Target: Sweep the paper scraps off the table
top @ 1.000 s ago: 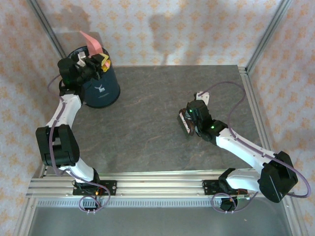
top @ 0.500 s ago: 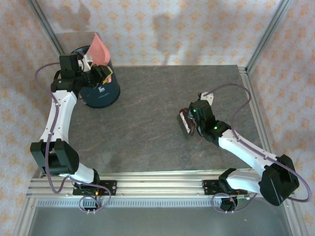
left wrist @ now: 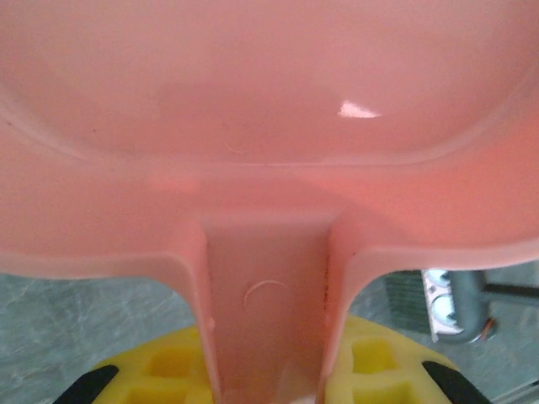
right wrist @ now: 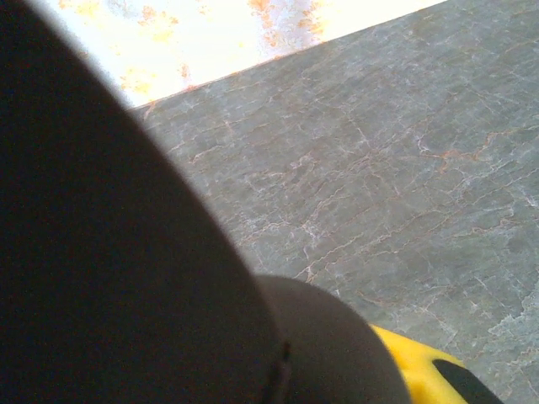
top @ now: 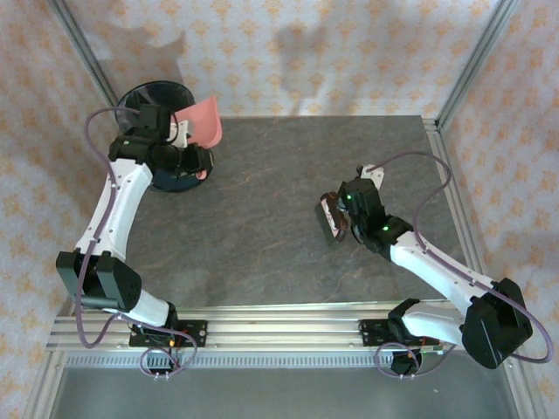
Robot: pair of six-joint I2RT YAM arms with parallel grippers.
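Note:
My left gripper [top: 192,160] is shut on the handle [left wrist: 268,303] of a pink dustpan [top: 206,120], held just right of a dark blue bin [top: 144,94] at the table's far left corner. In the left wrist view the pan [left wrist: 269,84] spreads out right in front of the yellow fingers [left wrist: 173,366]. My right gripper [top: 347,214] is shut on a dark brown brush [top: 330,219] at the table's middle right. That brush [right wrist: 109,252] looms dark and blurred before the right wrist camera. The paper scraps are out of view. The dark grey table [top: 262,236] is bare between the arms.
Silver rails [top: 445,175] edge the table, with peach patterned walls behind and at both sides. The bin stands close against the left arm's forearm.
My left arm has swung the dustpan from over the bin's mouth to the right and lower, past the rim. The right arm with the brush has barely moved.

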